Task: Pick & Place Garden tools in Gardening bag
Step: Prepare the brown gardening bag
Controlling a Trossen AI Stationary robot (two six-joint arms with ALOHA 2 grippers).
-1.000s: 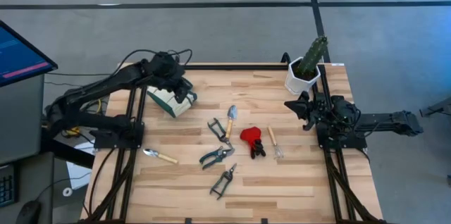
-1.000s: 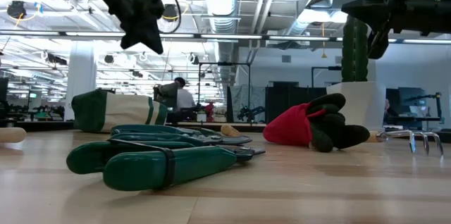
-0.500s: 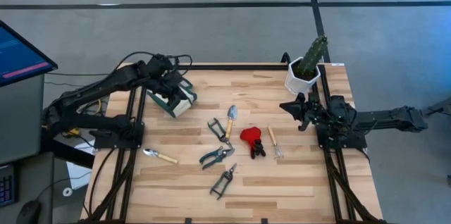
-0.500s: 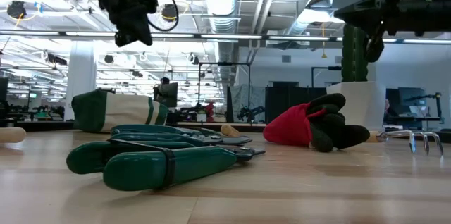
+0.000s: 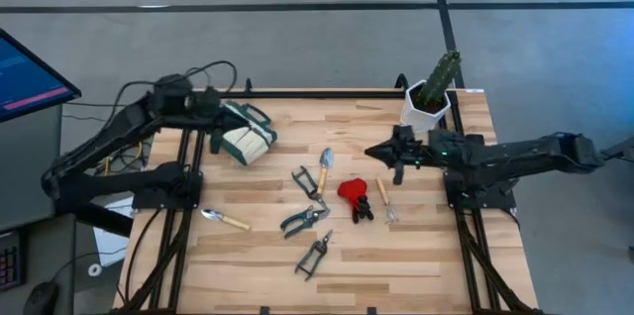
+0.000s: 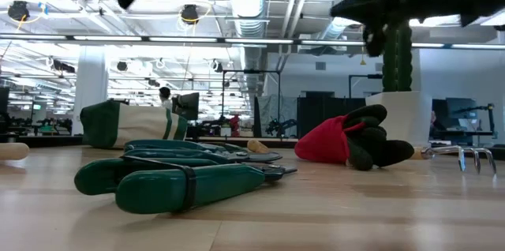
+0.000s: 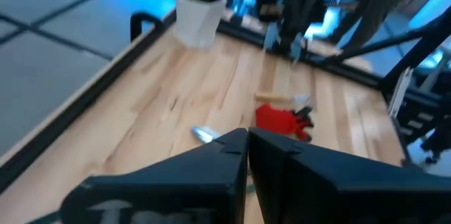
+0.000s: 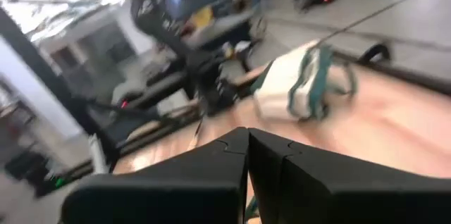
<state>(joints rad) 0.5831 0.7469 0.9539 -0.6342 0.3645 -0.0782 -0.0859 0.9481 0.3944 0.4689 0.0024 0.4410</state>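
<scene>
The right tool (image 5: pixel 374 151), closed and empty, hangs above the tabletop (image 5: pixel 416 256) just beyond the red and black gloves. It should open before descending. The left tool (image 5: pixel 236 107), also closed and empty, sits beside the gardening bag (image 5: pixel 245 139), which lies tipped, well apart from the gloves.

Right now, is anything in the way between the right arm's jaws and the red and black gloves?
Nothing visible is. The right gripper, jaws shut, hangs above bare table beside the red and black gloves. The wooden-handled fork lies just to the right of the gloves.
</scene>
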